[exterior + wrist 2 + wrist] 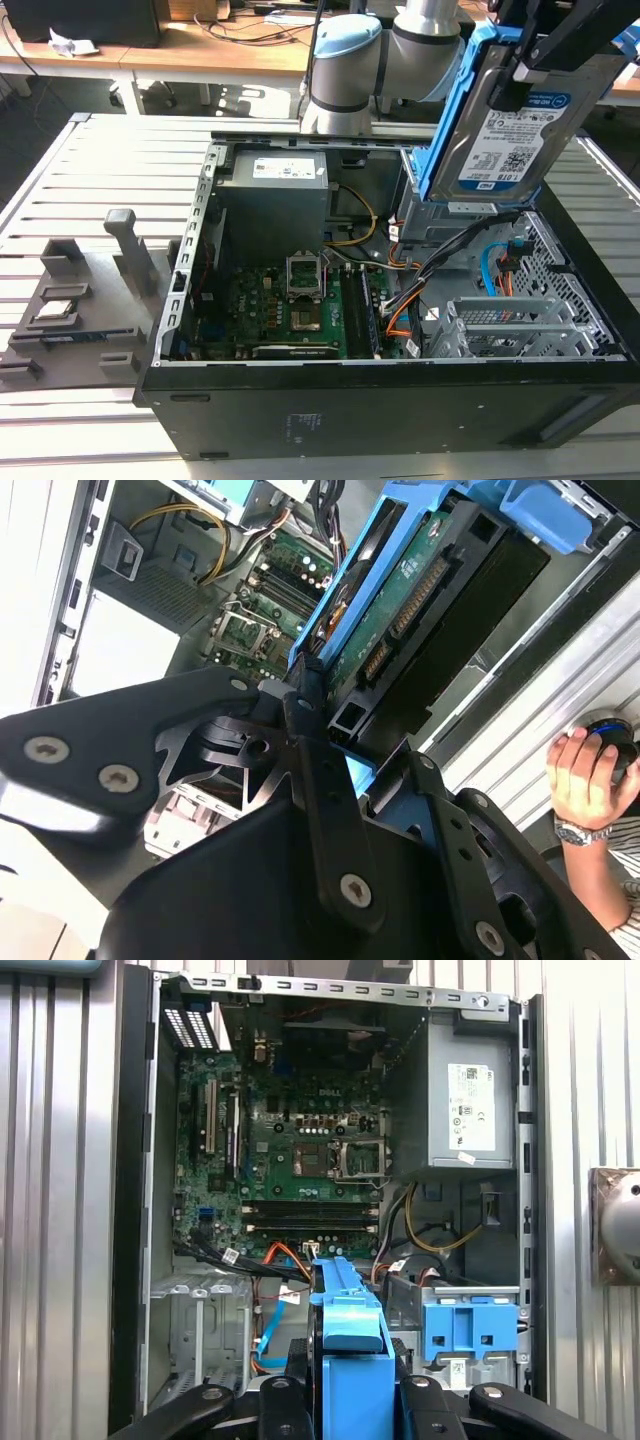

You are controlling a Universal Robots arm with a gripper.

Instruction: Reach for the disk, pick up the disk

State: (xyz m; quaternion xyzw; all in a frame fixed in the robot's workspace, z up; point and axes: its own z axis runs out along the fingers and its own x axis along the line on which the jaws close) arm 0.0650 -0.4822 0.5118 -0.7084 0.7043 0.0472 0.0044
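Left to right across the exterior view: grey moulded fixture tray (75,310) on the slatted metal desk (60,180), holding a small flat square chip (62,306). Then the open black PC case (380,410): green motherboard (290,310), matt grey power supply box (272,185), orange and yellow cable bundles. Far right, upper corner: the disk (510,140), lifted clear above the case's drive bay, tilted, label side facing the camera.

Gripper (535,60): jaws are pinching the disk across its body, one finger on the metal label face. In the first wrist view the black linkage arms sit on either side of the blue bracket edge (350,1350), which confirms the grip. The second wrist view shows the disk's (420,610) underside: green circuit board, black connector edge. A person's hand (585,770) rests on a mouse at the desk's near side.

Risks, as judged:
- Grip is on the drive's metal body, not on smooth moulded plastic. It may slide, and the disk would drop onto the motherboard.
- The disk hangs tilted, so its weight pulls below the pinch point and it could swing or rotate.
- Loose cables near the bay could snag the lower bracket corner.

Textures: brushed silver drive face, glossy white label with blue band, perforated steel bay walls.
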